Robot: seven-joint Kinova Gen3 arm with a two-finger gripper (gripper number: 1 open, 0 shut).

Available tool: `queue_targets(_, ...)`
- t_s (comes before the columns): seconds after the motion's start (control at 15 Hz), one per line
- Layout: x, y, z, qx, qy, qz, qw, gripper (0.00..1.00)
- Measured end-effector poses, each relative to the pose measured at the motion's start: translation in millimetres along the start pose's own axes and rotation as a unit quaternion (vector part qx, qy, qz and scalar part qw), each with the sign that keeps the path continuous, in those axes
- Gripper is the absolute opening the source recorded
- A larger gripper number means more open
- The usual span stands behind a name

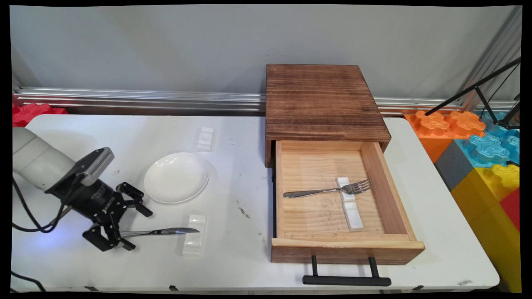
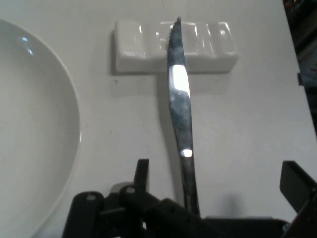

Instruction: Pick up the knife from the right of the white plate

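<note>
pincer (image 1: 117, 226) low over the desk's (image 1: 232, 137) near left part, its fingers spread wide on either side of the handle end of a knife (image 1: 160, 231), not gripping it. the knife's serrated tip rests on a white cutlery rest (image 1: 194, 239). white plate (image 1: 176, 177) just beyond. another white rest (image 1: 205, 138) lies farther back. a fork (image 1: 328, 190) lies across a rest (image 1: 349, 203) inside the open drawer (image 1: 386, 195) of a wooden box (image 1: 320, 99).

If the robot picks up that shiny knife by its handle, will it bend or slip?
The knife looks like solid polished metal, so it probably stays stiff. Its glossy surface may slip or swivel between the jaws. Its tip lies on the white cutlery rest, so lifting by the handle end could let the blade droop.
</note>
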Motion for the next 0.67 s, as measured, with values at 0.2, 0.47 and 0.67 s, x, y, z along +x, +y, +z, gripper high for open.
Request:
queue_targets(0.2,-2.7,-2.3,9.4,0.002,0.003,0.004,1.0,1.0)
queue_targets(0.47,-4.8,-5.1,17.4,0.005,0.005,0.009,0.9999,1.0)
queue_targets(0.67,-5.6,-6.9,20.5,0.006,0.005,0.013,0.9999,1.0)
